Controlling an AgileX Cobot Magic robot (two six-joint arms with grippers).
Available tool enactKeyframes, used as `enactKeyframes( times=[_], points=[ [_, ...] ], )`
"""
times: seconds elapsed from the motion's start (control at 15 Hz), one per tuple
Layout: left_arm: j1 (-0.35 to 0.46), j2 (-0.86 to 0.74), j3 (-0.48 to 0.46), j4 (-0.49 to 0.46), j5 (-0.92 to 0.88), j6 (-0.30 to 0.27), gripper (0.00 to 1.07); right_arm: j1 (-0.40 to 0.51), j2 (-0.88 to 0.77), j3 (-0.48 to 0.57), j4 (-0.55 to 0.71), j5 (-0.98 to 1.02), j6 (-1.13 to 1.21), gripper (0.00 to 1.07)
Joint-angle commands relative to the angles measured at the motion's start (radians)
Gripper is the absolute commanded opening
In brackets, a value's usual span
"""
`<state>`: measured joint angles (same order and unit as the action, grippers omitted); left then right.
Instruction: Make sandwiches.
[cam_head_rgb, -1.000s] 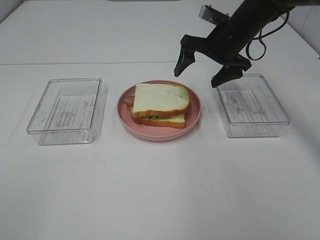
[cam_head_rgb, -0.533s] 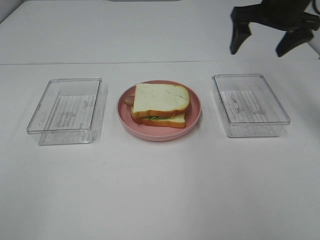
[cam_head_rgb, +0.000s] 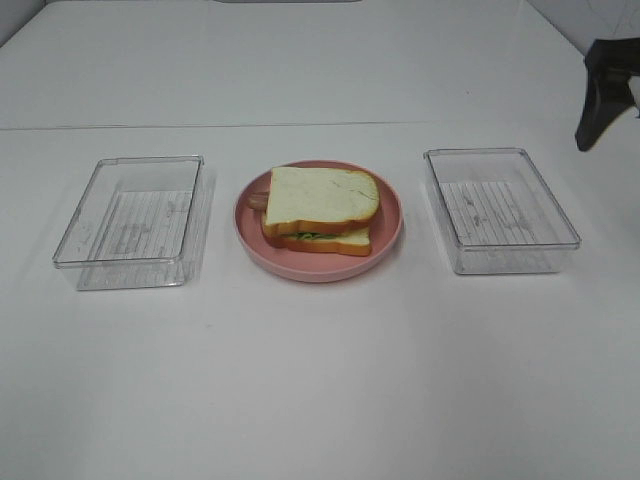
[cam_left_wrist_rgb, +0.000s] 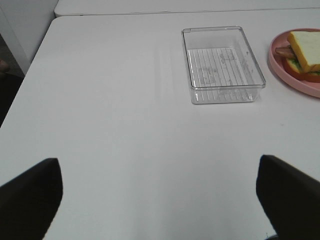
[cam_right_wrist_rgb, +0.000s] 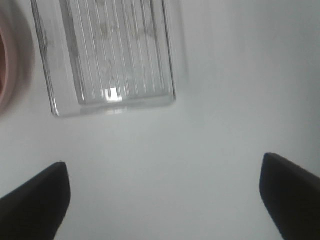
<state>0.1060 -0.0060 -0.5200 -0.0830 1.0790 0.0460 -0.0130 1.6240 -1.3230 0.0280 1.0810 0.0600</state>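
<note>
Sandwich: one stacked sandwich sits on the pink plate near the middle of the white table; the top bread slice lies slightly askew over the lower one, a strip of green lettuce shows between them, and a bit of brownish bacon pokes out at the 9 o'clock side.
Plate: between the two trays, touching neither.
Left tray: clear plastic, at 9 o'clock from the plate, nothing inside it.
Right tray: clear plastic, at 3 o'clock from the plate, nothing inside it.
Right gripper: fingers spread wide apart, holding nothing; above bare table beside the right tray. In the high view only one dark finger shows, at the frame's edge, toward 1 o'clock from the right tray.
Left gripper: fingers wide apart, empty, over bare table well away from the left tray; out of the high view.
</note>
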Motion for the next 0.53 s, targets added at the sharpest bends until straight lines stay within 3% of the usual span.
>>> enactKeyframes(
  times=[0.07,0.13,0.2,0.27,0.53],
  points=[
    [0.001,-0.014,0.002,0.0,-0.004,-0.006,0.98,0.044,-0.379,0.38,-0.019,-0.08,0.012,0.98],
    [0.001,-0.014,0.002,0.0,-0.004,-0.006,0.98,0.05,-0.522,0.495,-0.01,-0.079,0.029,0.97],
    [0.001,-0.014,0.002,0.0,-0.004,-0.006,0.98,0.05,-0.578,0.532,-0.008,-0.079,0.031,0.97],
    [0.001,-0.014,0.002,0.0,-0.004,-0.006,0.98,0.049,-0.767,0.637,-0.019,-0.079,0.027,0.97],
    [0.001,-0.014,0.002,0.0,-0.004,-0.006,0.98,0.048,-1.194,0.746,-0.028,-0.065,0.023,0.97]
  ],
)
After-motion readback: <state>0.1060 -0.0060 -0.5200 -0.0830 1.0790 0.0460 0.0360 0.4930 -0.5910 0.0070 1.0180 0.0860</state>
